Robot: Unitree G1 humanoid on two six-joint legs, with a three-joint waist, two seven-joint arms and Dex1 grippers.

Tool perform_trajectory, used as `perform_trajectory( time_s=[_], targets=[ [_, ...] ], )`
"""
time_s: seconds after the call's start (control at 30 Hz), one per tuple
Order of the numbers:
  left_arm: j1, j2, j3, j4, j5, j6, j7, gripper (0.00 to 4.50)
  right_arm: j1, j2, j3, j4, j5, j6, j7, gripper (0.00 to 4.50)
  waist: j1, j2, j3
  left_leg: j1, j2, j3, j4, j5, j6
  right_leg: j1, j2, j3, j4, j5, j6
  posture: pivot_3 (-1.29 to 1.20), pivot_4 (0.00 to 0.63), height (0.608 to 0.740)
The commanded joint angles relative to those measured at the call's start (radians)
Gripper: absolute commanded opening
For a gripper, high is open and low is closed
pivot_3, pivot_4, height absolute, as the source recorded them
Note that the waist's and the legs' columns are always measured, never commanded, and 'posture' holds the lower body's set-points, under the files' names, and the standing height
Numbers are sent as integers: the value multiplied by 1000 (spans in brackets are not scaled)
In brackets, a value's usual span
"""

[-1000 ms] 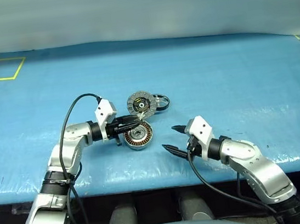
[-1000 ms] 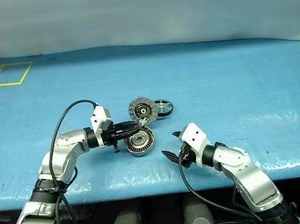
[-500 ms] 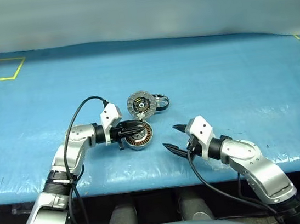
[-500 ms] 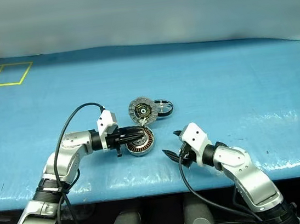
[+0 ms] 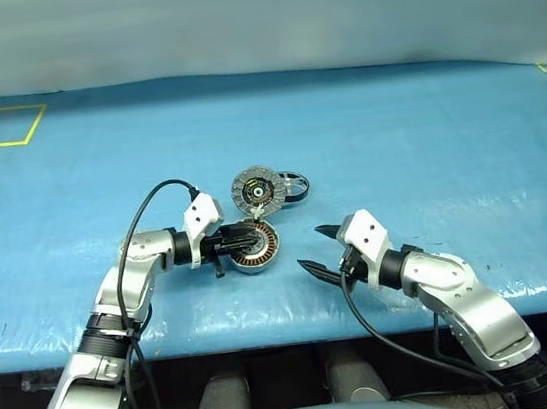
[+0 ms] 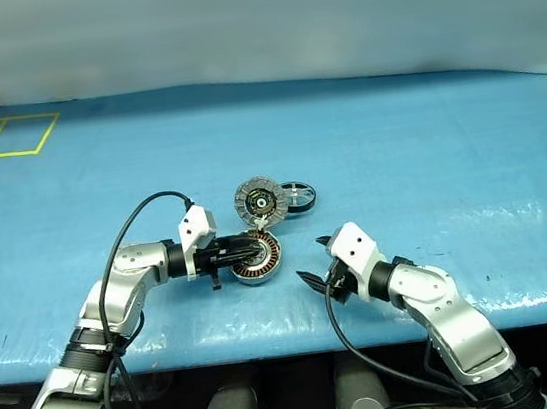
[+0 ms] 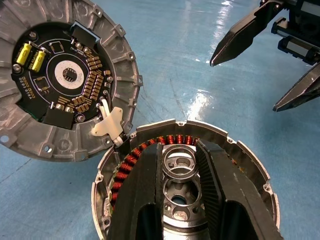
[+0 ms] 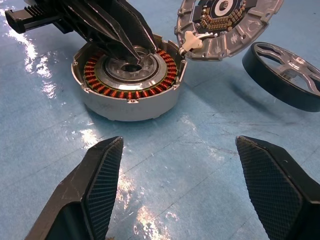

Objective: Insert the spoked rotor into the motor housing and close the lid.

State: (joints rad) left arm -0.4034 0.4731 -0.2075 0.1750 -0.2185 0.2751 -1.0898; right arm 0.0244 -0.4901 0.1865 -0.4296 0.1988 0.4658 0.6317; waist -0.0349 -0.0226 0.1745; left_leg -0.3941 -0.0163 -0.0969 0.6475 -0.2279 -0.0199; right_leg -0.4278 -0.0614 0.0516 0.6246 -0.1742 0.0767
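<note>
The blue-covered table (image 5: 426, 134) carries everything, and the parts sit near its middle, toward the near edge. Largest is the motor housing (image 5: 257, 254), lying flat with its open face up, copper windings ringing a silver hub; it looks heavy and rigid, unlikely to shift under a light touch. The left gripper (image 7: 181, 187) reaches in from the left, its jaws narrowly parted and straddling the central hub inside the housing, though whether they actually pinch it I cannot tell. The lid (image 5: 255, 189) stands tilted up on its hinge at the housing's far edge, circuit-board face toward the camera; it probably swings stiffly and is best pushed on its metal rim, away from the fragile board. The spoked rotor (image 5: 294, 186) lies just right of the lid, touching or nearly so, apparently tilted, its axis leaning off vertical. It seems light and stiff; the black rim offers the safest hold. The right gripper (image 5: 318, 249) hovers to the right of the housing, jaws wide apart and empty.
</note>
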Motion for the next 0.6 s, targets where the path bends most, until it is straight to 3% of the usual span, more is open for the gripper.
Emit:
perform_trajectory(
  time_s=[0.03,0.6],
  targets=[
    [-4,0,5,-1,1,-12,2,676,-9,-4,-13,-10,-1,-16,-2,3809,0,0,0,0,0,0,0,0,0,0,0,0,0,0,0,0,150,740],
    [-2,-4,21,3,-15,0,0,676,-21,-2,-8,5,-13,-23,-3,3809,0,0,0,0,0,0,0,0,0,0,0,0,0,0,0,0,150,740]
  ],
)
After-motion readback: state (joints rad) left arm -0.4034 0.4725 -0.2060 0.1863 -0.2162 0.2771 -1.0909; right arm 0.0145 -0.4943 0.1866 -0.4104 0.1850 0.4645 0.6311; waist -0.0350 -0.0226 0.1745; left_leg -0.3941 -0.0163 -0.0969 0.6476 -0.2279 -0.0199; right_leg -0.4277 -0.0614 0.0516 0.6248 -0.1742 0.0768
